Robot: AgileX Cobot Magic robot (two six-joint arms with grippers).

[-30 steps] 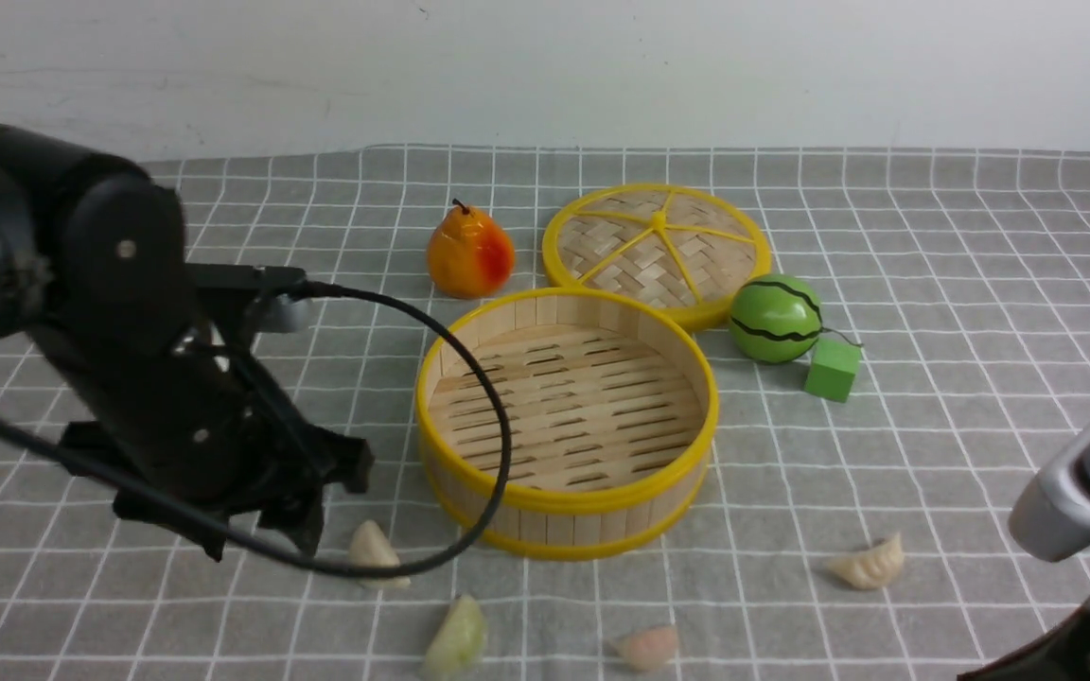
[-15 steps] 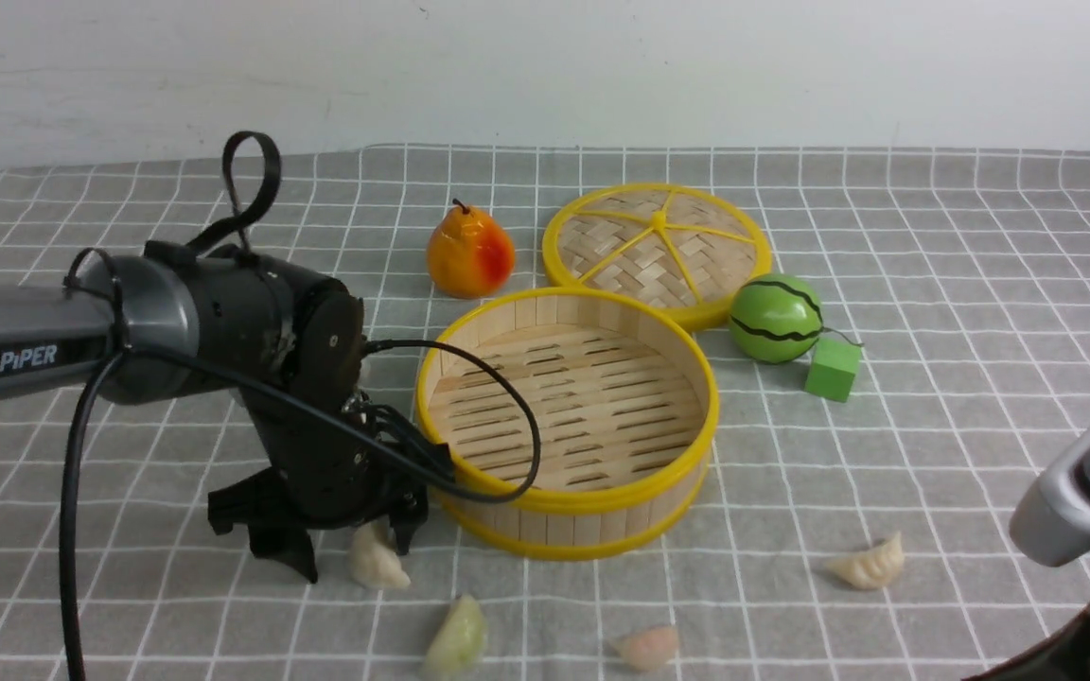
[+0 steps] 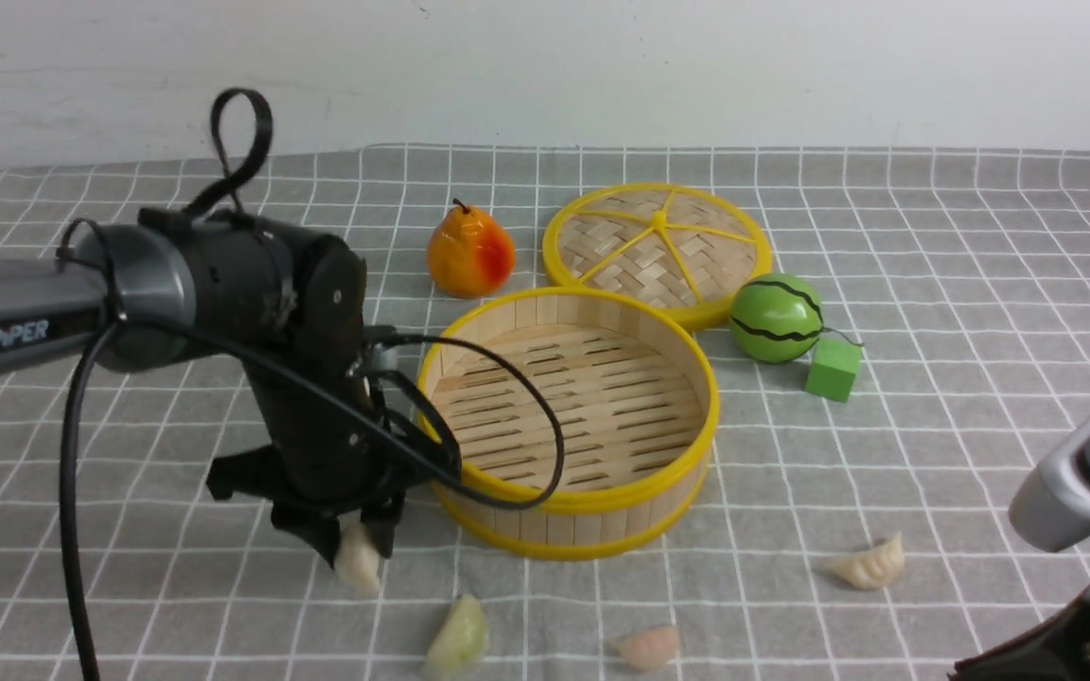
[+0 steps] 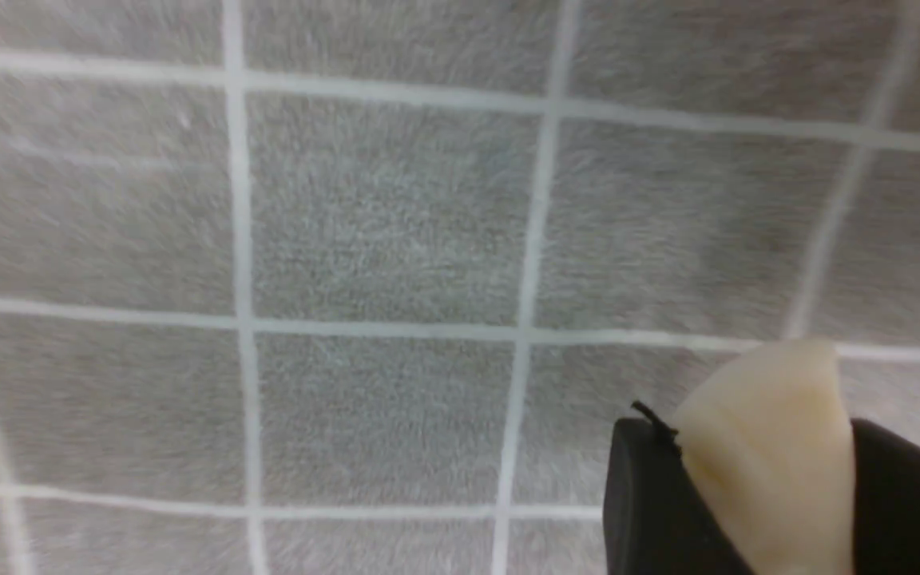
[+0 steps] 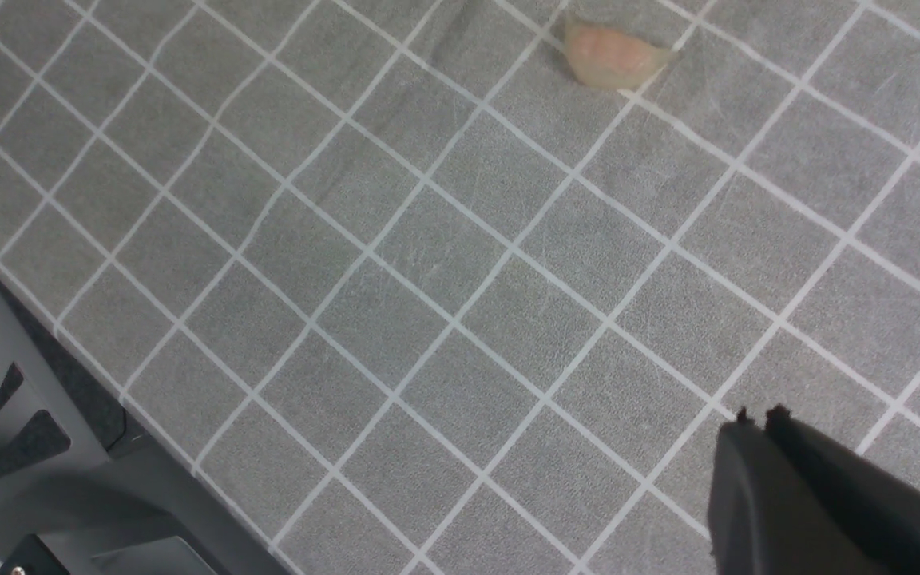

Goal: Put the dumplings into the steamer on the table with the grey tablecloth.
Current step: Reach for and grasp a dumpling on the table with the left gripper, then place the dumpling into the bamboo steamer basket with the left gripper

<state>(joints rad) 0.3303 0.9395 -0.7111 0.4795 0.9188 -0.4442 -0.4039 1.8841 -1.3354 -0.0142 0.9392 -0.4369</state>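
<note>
My left gripper [image 3: 356,553] is shut on a cream-white dumpling [image 3: 358,565], just left of the steamer's [image 3: 569,501] near wall and a little above the grey tablecloth [image 3: 933,284]. In the left wrist view the dumpling [image 4: 767,447] sits between the two black fingers [image 4: 652,503]. The bamboo steamer is empty. A pale green dumpling [image 3: 458,638], a pale pink one [image 3: 647,648] and a second cream one [image 3: 869,564] lie on the cloth in front of it. My right gripper [image 5: 755,419] is shut and empty at the near right; the pink dumpling [image 5: 612,54] shows in its view.
An orange pear [image 3: 469,253], the flat woven lid [image 3: 657,248], a green toy watermelon [image 3: 776,318] and a green cube [image 3: 833,369] stand behind or right of the steamer. My left arm's cable [image 3: 507,454] loops over the steamer's left rim. The table's near edge [image 5: 69,343] shows in the right wrist view.
My left arm swung in over the cream dumpling beside the steamer, closed on it and lifted it slightly off the cloth. The right arm has barely moved.
</note>
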